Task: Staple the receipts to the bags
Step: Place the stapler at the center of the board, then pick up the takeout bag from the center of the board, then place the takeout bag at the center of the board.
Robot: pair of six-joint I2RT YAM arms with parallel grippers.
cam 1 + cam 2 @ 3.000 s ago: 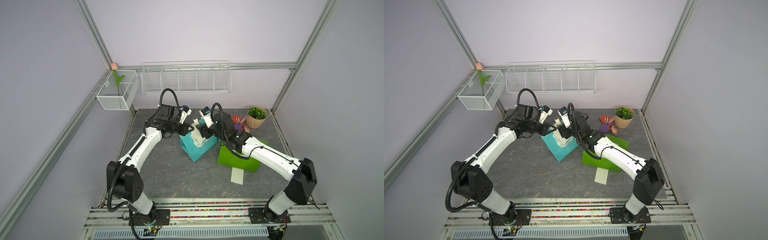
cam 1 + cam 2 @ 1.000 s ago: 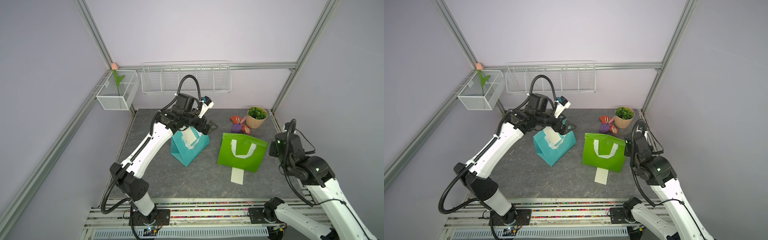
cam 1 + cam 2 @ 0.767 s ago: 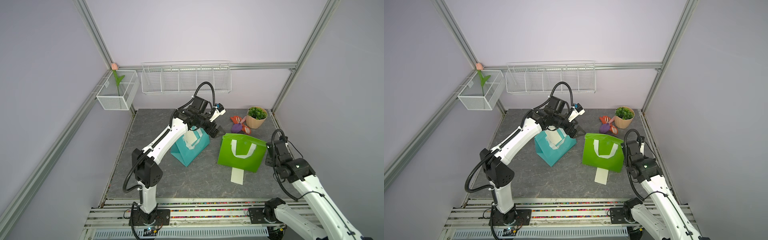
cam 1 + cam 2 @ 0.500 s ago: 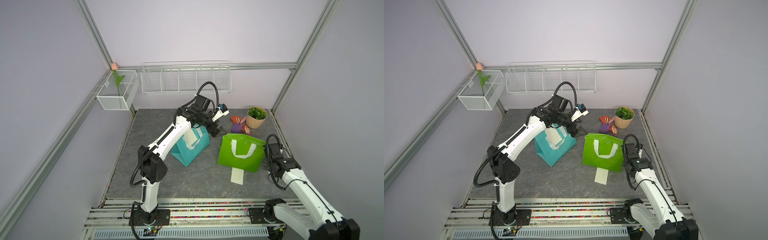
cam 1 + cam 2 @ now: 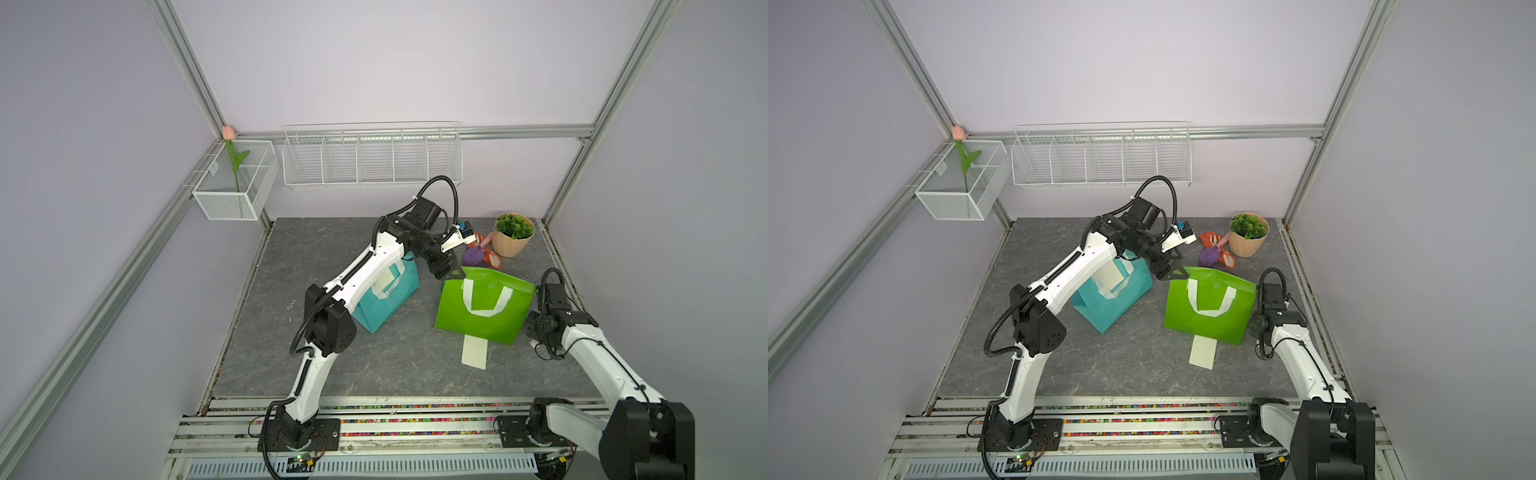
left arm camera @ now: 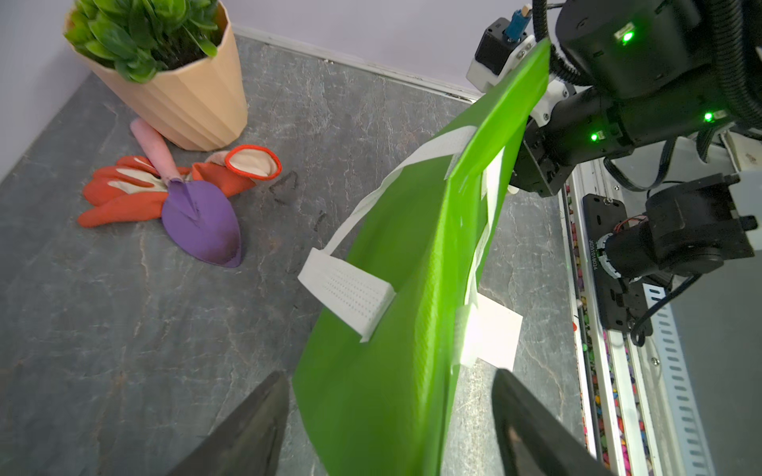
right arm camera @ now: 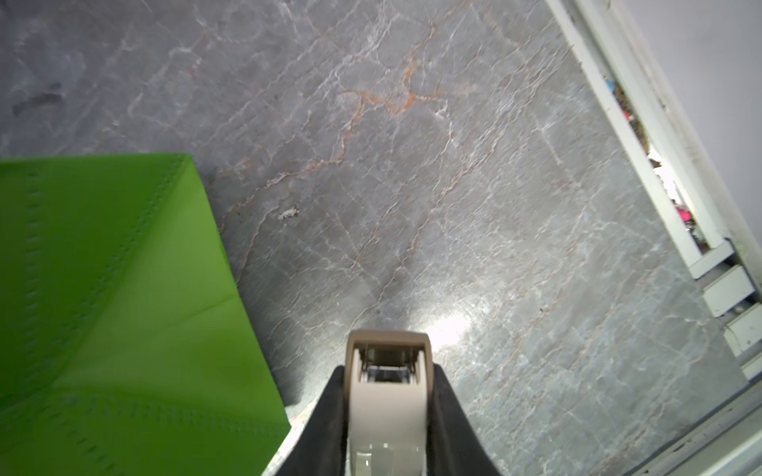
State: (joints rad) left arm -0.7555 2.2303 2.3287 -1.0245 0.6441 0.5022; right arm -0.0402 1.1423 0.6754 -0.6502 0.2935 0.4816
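A teal bag [image 5: 386,299] stands mid-table with one receipt [image 5: 386,280] lying against its white handle. To its right the bright green bag [image 5: 484,307] has the other receipt [image 5: 473,352] sticking out from under its front edge. My left gripper [image 5: 451,274] is at the green bag's top left corner. In the left wrist view it [image 6: 389,373] is open, and the bag's top edge [image 6: 416,313] passes between the jaws with gaps on both sides. My right gripper [image 7: 388,371] is shut on a beige stapler [image 7: 387,399], low beside the green bag's right edge [image 5: 534,332].
A peach plant pot [image 5: 513,241] stands at the back right, with orange gloves [image 6: 123,193] and a purple trowel [image 5: 473,257] beside it. A wire basket [image 5: 372,160] and a mesh box holding a tulip [image 5: 237,187] hang on the walls. The rail [image 7: 643,136] runs close to the right gripper.
My left arm swung right from the teal bag to the green bag's top corner, and its jaws opened. My right arm came down beside the green bag's right edge, now holding the stapler.
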